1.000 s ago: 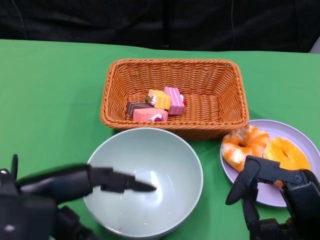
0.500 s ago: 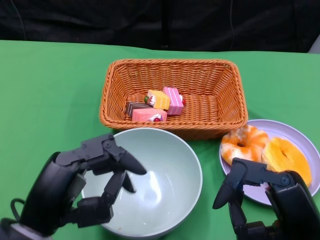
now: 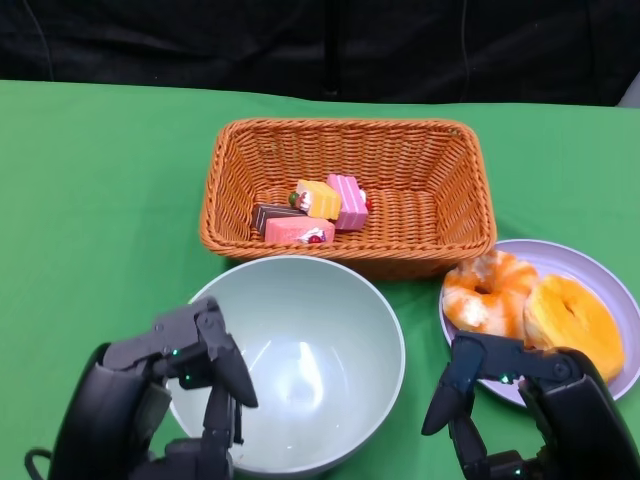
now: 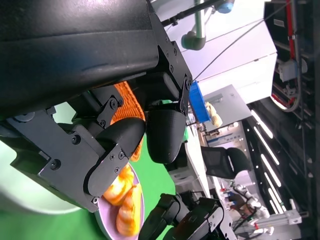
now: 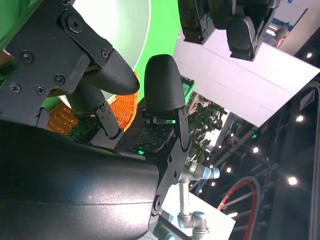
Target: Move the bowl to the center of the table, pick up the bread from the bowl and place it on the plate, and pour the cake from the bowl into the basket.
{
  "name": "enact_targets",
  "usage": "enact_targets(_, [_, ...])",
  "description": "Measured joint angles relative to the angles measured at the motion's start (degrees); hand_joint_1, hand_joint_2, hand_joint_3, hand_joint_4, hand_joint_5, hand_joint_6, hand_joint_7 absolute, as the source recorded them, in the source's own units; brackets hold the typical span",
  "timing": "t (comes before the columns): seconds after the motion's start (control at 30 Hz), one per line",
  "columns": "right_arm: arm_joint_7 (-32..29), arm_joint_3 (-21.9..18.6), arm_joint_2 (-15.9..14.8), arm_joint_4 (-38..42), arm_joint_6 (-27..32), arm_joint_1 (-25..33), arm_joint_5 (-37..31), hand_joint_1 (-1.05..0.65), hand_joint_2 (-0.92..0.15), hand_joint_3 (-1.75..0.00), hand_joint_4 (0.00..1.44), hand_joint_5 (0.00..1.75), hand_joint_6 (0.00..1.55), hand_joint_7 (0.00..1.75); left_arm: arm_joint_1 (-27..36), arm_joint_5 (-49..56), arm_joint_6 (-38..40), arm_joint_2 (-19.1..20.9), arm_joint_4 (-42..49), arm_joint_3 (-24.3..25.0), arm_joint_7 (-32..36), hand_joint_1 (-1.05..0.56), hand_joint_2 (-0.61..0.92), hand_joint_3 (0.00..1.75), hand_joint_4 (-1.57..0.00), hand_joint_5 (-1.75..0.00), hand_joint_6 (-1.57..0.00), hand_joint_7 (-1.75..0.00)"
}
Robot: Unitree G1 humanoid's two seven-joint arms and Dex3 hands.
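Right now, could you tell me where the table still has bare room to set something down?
Bare green cloth lies left of the basket, behind it along the far edge, and right of it above the plate. The near middle is crowded: bowl, plate with bread, left hand and right hand.

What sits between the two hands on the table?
The empty bowl sits between the left hand and right hand, seen in the head view.

**A robot lab or demo hall**

A green cloth (image 3: pixel 90 180) covers the table against a black backdrop (image 3: pixel 320 45). The wrist views show a high dark ceiling with spotlights (image 5: pixel 292 180), white partitions (image 5: pixel 240 85), another robot arm (image 5: pixel 192 172), an office chair (image 4: pixel 222 161) and a blue bin (image 4: pixel 198 102).
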Motion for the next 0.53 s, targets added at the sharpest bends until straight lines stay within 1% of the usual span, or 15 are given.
enact_targets(0.13, [0.1, 0.0, -0.7, 2.0, -2.7, 0.0, 0.3, -0.08, -0.13, -1.75, 0.94, 1.65, 0.90, 1.32, 1.1, -0.7, -1.2, 0.0, 0.8, -0.4, -0.1, -0.11, 0.33, 1.58, -1.03, -1.75, -0.87, -1.63])
enact_targets(0.23, [0.2, -0.1, -1.1, 2.7, -3.7, 0.2, 0.7, -0.09, -0.13, -1.75, 0.93, 1.65, 0.90, 1.32, 1.4, -0.7, -2.4, 0.1, 2.0, -0.8, -0.1, -0.08, 0.31, 1.60, -1.03, -1.75, -0.90, -1.61])
enact_targets(0.37, [0.2, -0.1, -1.3, 3.2, -4.1, 0.4, 0.7, -0.09, -0.12, -1.75, 0.92, 1.66, 0.90, 1.32, 1.3, -2.1, -3.9, 0.0, 3.6, -1.2, -0.6, -0.08, 0.31, 1.61, -1.03, -1.75, -0.90, -1.58])
enact_targets(0.53, [0.3, -0.1, -1.4, 3.6, -4.6, 0.4, 1.0, -0.08, -0.13, -1.75, 0.92, 1.66, 0.90, 1.33, 0.9, -2.5, -4.8, 0.2, 4.9, -1.0, -0.6, -0.11, 0.32, 1.57, -1.02, -1.75, -0.90, -1.58])
